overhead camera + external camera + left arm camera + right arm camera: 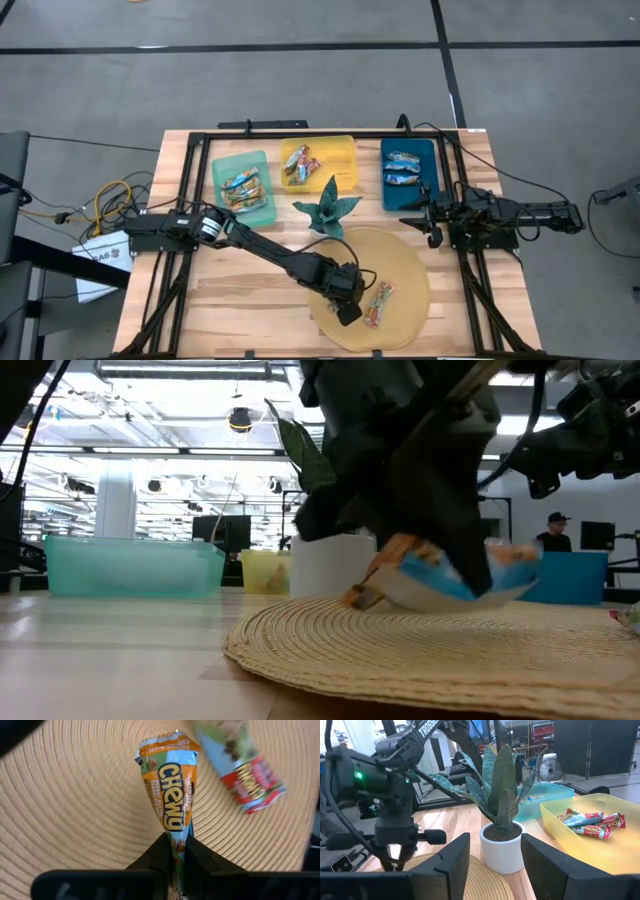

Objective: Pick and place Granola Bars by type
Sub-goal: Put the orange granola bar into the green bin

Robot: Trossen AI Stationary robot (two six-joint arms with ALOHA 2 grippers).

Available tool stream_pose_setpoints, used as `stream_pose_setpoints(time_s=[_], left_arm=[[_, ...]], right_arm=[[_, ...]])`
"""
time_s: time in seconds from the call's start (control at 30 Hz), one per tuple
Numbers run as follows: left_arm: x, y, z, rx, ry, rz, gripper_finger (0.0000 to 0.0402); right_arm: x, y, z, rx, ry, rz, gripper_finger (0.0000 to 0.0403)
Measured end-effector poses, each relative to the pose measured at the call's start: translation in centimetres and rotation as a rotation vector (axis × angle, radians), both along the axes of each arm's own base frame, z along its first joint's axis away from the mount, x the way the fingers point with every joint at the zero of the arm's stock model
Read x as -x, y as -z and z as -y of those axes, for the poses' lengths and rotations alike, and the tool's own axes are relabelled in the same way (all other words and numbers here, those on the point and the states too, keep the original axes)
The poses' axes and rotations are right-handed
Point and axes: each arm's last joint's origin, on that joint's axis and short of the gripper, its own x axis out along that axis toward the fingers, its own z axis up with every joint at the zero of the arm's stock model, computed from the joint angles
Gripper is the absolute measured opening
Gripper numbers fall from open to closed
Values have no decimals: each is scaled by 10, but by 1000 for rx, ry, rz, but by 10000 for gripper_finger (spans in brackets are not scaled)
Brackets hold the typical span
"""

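The left gripper [349,311] is down over the round woven mat [410,270] at the table's near edge, its fingers [159,855] pinched together on one end of an orange-and-blue granola bar [170,795]. A second bar [379,303], with a red end, lies on the mat just beside it. More bars [243,188] sit in the teal bin [262,210], the yellow bin [335,155] and the blue bin [392,195] along the far side. A potted plant [326,212] stands between the bins and the mat. The right gripper [432,222] waits near the blue bin, jaws apart and holding nothing.
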Motion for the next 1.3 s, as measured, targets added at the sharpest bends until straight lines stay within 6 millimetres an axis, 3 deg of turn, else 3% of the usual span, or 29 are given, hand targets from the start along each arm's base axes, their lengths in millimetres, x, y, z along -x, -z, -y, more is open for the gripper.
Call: stream_pose_setpoints(time_s=[0.23,0.7,1.1,1.3], left_arm=[[-5,-29,-5,-85,30,171,9],[-20,-112,-19,-124,71,692,28],[6,-181,-35,-298,24,850,29],[14,-197,-40,-331,30,882,29]], right_arm=[[0,0,0,0,0,-1,169],[0,0,0,0,1,-3,169],[0,0,0,0,1,-3,169],[0,0,0,0,0,-3,169]])
